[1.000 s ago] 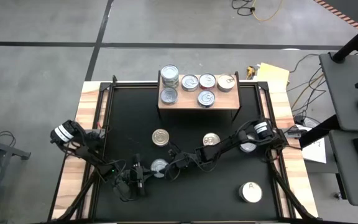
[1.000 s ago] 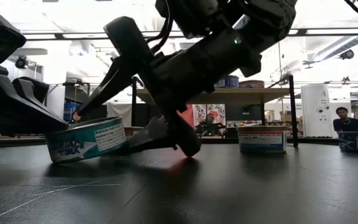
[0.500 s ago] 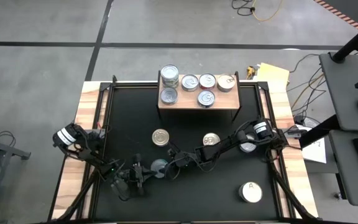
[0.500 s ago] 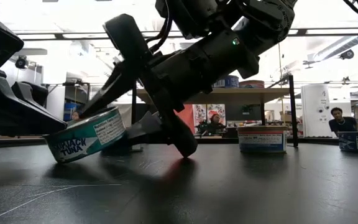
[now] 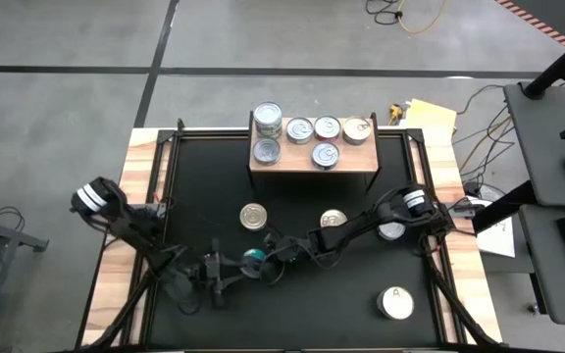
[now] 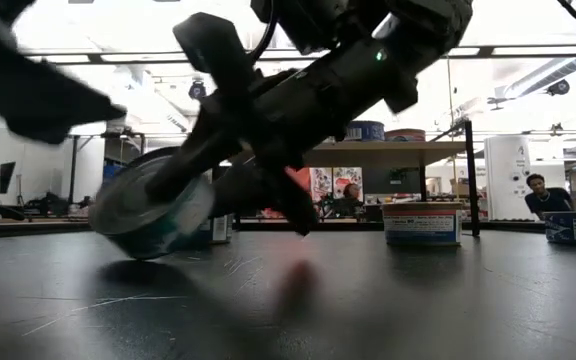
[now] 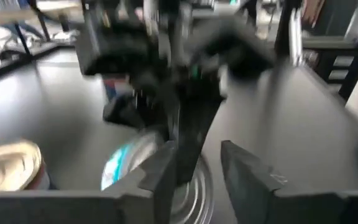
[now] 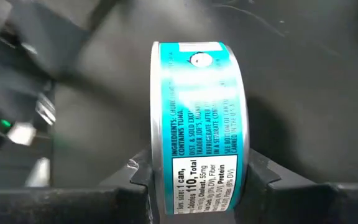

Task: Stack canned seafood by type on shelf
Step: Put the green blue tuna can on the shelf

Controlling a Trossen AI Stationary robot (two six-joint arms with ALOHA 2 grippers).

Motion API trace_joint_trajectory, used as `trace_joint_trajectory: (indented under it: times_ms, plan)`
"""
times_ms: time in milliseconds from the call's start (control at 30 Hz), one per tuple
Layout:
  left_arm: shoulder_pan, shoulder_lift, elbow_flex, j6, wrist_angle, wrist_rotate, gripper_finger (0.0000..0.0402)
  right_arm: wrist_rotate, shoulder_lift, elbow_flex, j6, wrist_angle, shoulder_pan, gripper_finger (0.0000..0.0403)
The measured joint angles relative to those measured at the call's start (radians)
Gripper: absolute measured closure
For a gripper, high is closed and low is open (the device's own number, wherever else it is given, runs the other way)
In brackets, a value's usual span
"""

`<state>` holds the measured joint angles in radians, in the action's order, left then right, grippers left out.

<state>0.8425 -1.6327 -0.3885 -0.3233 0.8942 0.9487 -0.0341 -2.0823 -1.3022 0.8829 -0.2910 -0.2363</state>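
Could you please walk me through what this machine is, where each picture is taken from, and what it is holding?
This is a robot with two dark arms at a black table, each ending in two-finger jaws. One picture looks straight down from above, one looks level across the tabletop, and two come from cameras on the wrists. The right gripper is shut on a teal tuna can, tipped on its edge and lifted off the table. The left gripper sits close beside it with its jaws open. At the far edge stands a small wooden shelf with several cans on it. More cans lie loose on the table, among them a gold-topped can and a white-topped can marked "A".
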Motion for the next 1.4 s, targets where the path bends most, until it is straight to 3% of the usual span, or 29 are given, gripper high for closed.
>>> trace_joint_trajectory:
  times_ms: [200, 367, 567, 767, 867, 1033, 1200, 1333, 1400]
  plan:
    - [-0.008, 0.186, 0.007, 0.112, -0.008, 0.002, 0.0230, -0.055, 0.107, 0.002, -0.126, 0.249, -0.004, 0.0281]
    - [-0.035, 0.317, 0.007, 0.282, -0.021, 0.010, 0.0212, -0.063, 0.195, 0.002, -0.227, 0.326, -0.005, 0.0281]
    - [-0.039, 0.406, -0.025, 0.518, -0.021, 0.169, 0.0212, -0.100, 0.289, 0.005, -0.334, 0.345, -0.007, 0.0281]
    - [-0.040, 0.426, -0.058, 0.498, -0.020, 0.280, 0.0212, -0.228, 0.326, 0.039, -0.413, 0.296, -0.013, 0.0281]
    - [-0.040, 0.426, -0.059, 0.421, -0.021, 0.300, 0.0211, -0.231, 0.326, 0.084, -0.438, 0.184, -0.012, 0.0281]
    - [-0.036, 0.436, -0.056, 0.337, -0.066, 0.200, 0.0203, -0.229, 0.329, 0.187, -0.487, -0.036, -0.026, 0.0281]
    - [-0.067, 0.491, -0.055, 0.159, -0.235, -0.037, 0.0191, -0.221, 0.332, 0.300, -0.502, -0.270, -0.029, 0.0281]
    - [-0.106, 0.499, -0.055, 0.031, -0.383, -0.057, 0.0189, -0.220, 0.333, 0.362, -0.583, -0.432, -0.046, 0.0281]
    - [-0.128, 0.488, -0.055, 0.001, -0.413, -0.128, 0.0189, -0.230, 0.333, 0.379, -0.614, -0.475, -0.060, 0.0281]
